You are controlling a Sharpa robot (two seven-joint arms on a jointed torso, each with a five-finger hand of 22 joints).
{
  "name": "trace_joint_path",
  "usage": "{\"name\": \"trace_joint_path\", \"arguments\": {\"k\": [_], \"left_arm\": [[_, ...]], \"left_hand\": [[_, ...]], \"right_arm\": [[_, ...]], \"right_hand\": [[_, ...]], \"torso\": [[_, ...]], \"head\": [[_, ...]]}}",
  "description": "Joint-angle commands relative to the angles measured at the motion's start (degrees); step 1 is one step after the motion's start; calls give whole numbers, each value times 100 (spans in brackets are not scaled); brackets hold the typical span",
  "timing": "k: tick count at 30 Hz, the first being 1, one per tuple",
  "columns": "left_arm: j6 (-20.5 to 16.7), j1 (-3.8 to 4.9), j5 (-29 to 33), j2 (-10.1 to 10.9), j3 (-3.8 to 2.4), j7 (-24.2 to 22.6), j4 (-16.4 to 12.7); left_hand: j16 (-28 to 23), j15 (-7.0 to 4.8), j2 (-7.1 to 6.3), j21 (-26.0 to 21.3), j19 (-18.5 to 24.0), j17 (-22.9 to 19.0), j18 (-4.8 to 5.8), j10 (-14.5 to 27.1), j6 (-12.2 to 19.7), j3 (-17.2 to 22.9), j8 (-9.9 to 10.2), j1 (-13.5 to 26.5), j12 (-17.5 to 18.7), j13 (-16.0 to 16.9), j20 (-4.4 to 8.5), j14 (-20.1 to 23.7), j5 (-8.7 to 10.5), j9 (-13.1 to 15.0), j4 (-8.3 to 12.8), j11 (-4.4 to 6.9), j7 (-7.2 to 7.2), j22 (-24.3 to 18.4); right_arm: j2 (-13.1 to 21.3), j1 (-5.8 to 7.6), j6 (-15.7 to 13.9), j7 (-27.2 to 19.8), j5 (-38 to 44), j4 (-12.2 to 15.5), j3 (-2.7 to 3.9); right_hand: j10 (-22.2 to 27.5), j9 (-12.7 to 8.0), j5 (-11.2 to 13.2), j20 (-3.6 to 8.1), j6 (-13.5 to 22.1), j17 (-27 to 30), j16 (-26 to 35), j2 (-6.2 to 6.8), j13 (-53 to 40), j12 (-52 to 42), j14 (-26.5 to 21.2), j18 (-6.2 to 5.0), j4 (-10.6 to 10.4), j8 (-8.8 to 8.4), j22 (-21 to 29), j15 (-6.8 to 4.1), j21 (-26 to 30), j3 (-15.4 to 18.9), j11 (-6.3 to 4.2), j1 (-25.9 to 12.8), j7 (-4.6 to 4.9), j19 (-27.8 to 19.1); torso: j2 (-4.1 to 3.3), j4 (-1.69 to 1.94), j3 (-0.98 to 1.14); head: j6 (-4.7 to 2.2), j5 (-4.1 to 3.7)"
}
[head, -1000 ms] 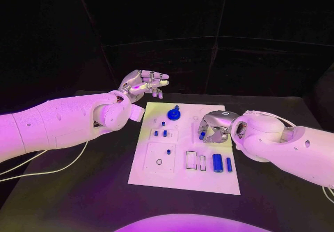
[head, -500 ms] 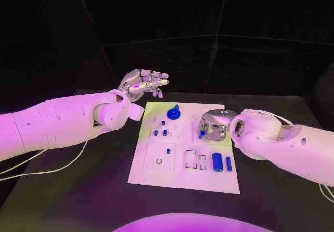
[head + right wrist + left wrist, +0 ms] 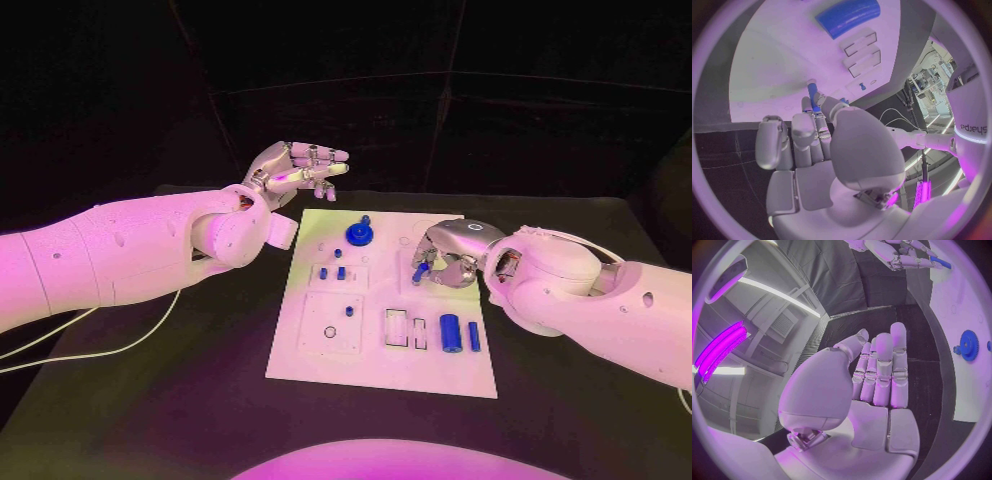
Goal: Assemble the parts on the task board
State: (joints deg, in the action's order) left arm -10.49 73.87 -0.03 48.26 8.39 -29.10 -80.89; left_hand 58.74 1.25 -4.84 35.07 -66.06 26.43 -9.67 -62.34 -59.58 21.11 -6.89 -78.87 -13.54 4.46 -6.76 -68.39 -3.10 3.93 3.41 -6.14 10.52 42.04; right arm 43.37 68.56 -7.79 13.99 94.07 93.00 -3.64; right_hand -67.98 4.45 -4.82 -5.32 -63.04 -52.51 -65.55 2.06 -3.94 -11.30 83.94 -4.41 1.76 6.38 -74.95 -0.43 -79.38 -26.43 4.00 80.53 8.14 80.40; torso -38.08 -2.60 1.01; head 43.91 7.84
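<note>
Two bulky white arms with smooth rounded shells; each ends in a silver, segmented hand: left hand (image 3: 296, 168), right hand (image 3: 444, 262). Thin white cables trail beneath them.

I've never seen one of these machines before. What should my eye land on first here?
First, the white task board in the middle of the black table, dotted with small blue parts such as a blue gear near its far edge. Then the right hand, low over the board and pinching a thin blue pin in its fingers. The left hand is raised beyond the board's far left corner, holding nothing.
</note>
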Motion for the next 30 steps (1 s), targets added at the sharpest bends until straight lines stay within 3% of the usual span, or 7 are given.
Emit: {"name": "trace_joint_path", "arguments": {"k": [1, 6, 10, 18, 25, 30], "left_arm": [[57, 9, 20, 5, -5, -45, 7], [57, 8, 20, 5, -5, -45, 17], [58, 8, 20, -1, -5, -49, 22], [56, 9, 20, -30, -5, -56, 31], [55, 9, 20, -46, -5, -58, 30], [57, 10, 20, -50, -5, -58, 30]], "left_hand": [[11, 10, 61, -29, 1, -8, -78, 38, 52, -31, -35, 1, -20, -4, -22, 31, -10, 3, -5, -20, -1, -8], [11, 10, 61, -29, 1, -8, -78, 38, 52, -31, -35, 1, -20, -4, -22, 31, -10, 3, -5, -20, -1, -8], [11, 10, 61, -29, 1, -8, -78, 38, 52, -31, -35, 1, -20, -4, -22, 31, -10, 3, -5, -20, -1, -8], [11, 10, 61, -29, 1, -8, -78, 38, 52, -31, -35, 1, -20, -4, -22, 31, -10, 3, -5, -20, -1, -8], [11, 10, 61, -29, 1, -8, -78, 38, 52, -31, -35, 1, -20, -4, -22, 31, -10, 3, -5, -20, -1, -8], [11, 10, 61, -29, 1, -8, -78, 38, 52, -31, -35, 1, -20, -4, -22, 31, -10, 3, -5, -20, -1, -8]], "right_arm": [[82, 15, -525, -66, 25, 247, 11], [111, 17, -665, -132, 0, 559, 24], [-31, 17, -685, -191, -10, 729, 28], [-682, -33, -532, -384, -33, 693, 1], [-1060, -172, -331, -495, -21, 514, -54], [-1209, -219, -144, -523, -16, 366, -199]], "right_hand": [[-31, 18, -29, 0, -80, 1, -34, 24, -2, 45, 60, 72, 21, -11, -46, -39, -34, -37, -3, -3, 0, 23], [-32, 16, -30, -1, -79, -13, -46, 40, -2, 61, 62, 75, 30, -16, -58, -37, -43, -44, -1, -9, 3, 29], [-40, 14, -26, -3, -83, -27, -58, 63, -2, 79, 64, 76, 40, -21, -65, -34, -49, -50, 2, -21, 7, 31], [-47, 13, -27, -4, -86, -20, -56, 76, -3, 90, 63, 77, 47, -24, -70, -33, -52, -55, 3, -27, 8, 33], [-49, 9, -32, -6, -82, -10, -54, 96, -3, 113, 60, 77, 63, -33, -70, -31, -53, -63, 7, -33, 14, 30], [-52, 8, -28, -8, -81, -14, -58, 105, -4, 122, 60, 76, 64, -37, -69, -29, -52, -61, 10, -45, 17, 28]], "torso": [[6, 8, -5], [-5, 11, 3], [-6, 8, -5], [-14, 21, -4], [-9, 7, -6], [-5, 4, -7]], "head": [[-4, 0], [-8, 12], [4, 48], [36, 68], [55, 118], [66, 145]]}}
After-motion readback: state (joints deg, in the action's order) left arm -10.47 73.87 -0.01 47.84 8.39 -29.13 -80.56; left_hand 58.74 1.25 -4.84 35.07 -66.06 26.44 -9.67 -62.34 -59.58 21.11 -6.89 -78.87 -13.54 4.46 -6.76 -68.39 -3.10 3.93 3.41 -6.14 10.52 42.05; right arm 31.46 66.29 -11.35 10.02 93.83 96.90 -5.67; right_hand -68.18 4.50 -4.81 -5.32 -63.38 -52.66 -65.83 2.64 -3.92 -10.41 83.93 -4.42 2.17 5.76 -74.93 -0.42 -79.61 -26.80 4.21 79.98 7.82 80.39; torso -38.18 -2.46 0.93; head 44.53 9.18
